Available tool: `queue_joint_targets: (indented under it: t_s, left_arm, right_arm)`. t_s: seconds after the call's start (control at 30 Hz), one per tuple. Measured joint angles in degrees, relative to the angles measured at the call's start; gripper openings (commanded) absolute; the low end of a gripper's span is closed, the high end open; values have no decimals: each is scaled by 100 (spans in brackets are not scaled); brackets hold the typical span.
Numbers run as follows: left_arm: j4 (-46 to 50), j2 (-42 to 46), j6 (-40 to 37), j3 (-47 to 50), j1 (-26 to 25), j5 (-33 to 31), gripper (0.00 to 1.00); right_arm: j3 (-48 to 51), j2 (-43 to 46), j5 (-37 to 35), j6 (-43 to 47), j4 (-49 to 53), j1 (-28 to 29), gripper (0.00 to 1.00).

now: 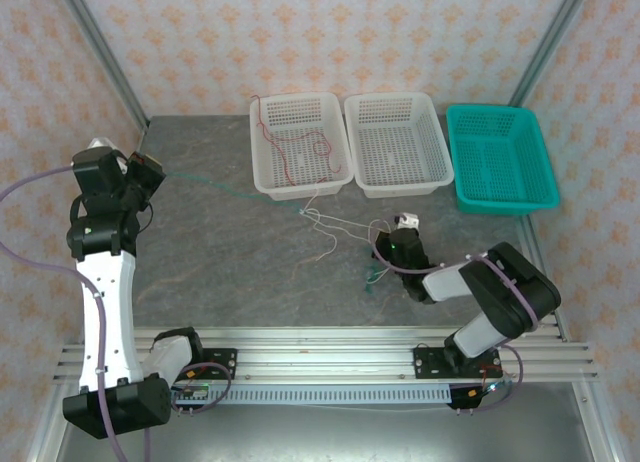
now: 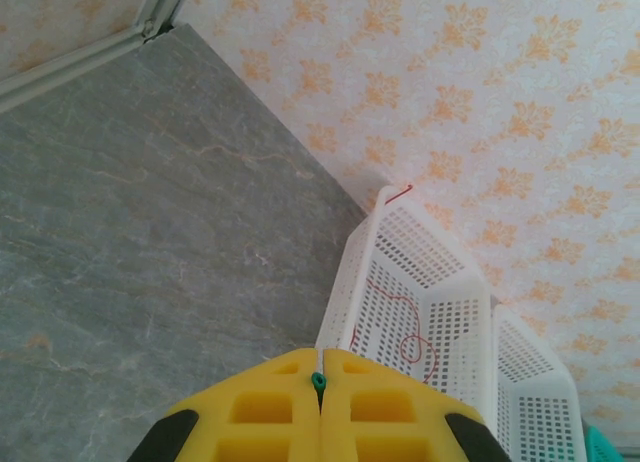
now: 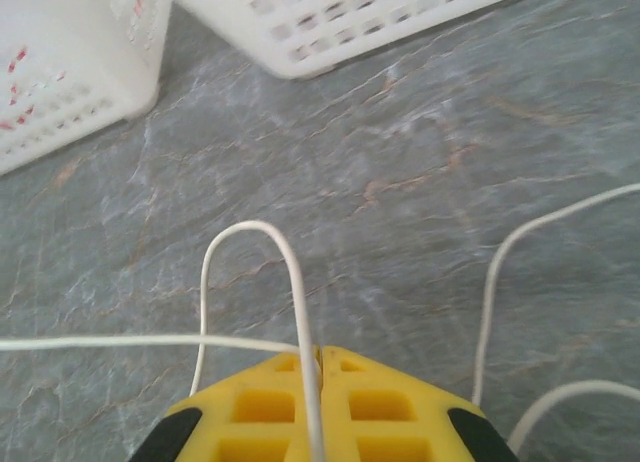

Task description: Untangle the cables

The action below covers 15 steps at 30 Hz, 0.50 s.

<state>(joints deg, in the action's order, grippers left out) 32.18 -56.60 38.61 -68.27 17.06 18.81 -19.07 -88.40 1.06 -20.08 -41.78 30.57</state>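
Observation:
My left gripper (image 1: pixel 150 172) is raised at the far left, shut on the end of a thin green cable (image 1: pixel 230 190). The green cable end (image 2: pixel 319 380) pokes out between the closed yellow fingers (image 2: pixel 270 407). This cable runs taut rightward to a tangle with the white cable (image 1: pixel 325 224) on the table's middle. My right gripper (image 1: pixel 398 232) lies low on the table right of the tangle, shut on the white cable (image 3: pixel 300 302), which loops ahead of its fingers (image 3: pixel 385 412). A red cable (image 1: pixel 300 152) lies in the left white basket (image 1: pixel 300 100).
A second white basket (image 1: pixel 390 100) and a teal basket (image 1: pixel 495 110) stand in a row at the back, both without contents. A short green stretch (image 1: pixel 375 274) lies near the right arm. Patterned walls close in the grey table (image 1: pixel 220 272).

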Motion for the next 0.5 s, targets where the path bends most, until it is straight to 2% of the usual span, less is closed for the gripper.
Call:
queue_joint_targets:
  t_s: [0.1, 0.23, 0.3, 0.37, 0.5]
  left_arm:
    - [-535, -11, 96, 334, -197, 223, 0]
    - [-782, -188, 70, 498, -1047, 354, 0]
    - [-848, -229, 70, 581, -1272, 415, 0]
    - [-848, -229, 70, 619, -1296, 422, 0]
    - [-861, -225, 74, 577, -1296, 422, 0]
  right_arm:
    - [-387, -4, 826, 577, 511, 109, 32]
    - [-682, 238, 1550, 1296, 1045, 568, 61]
    - [-678, 588, 1718, 1543, 1366, 651, 78]
    - [-678, 1032, 1762, 1794, 1700, 647, 86]
    - [-723, 2028, 1897, 2291, 2245, 640, 90]
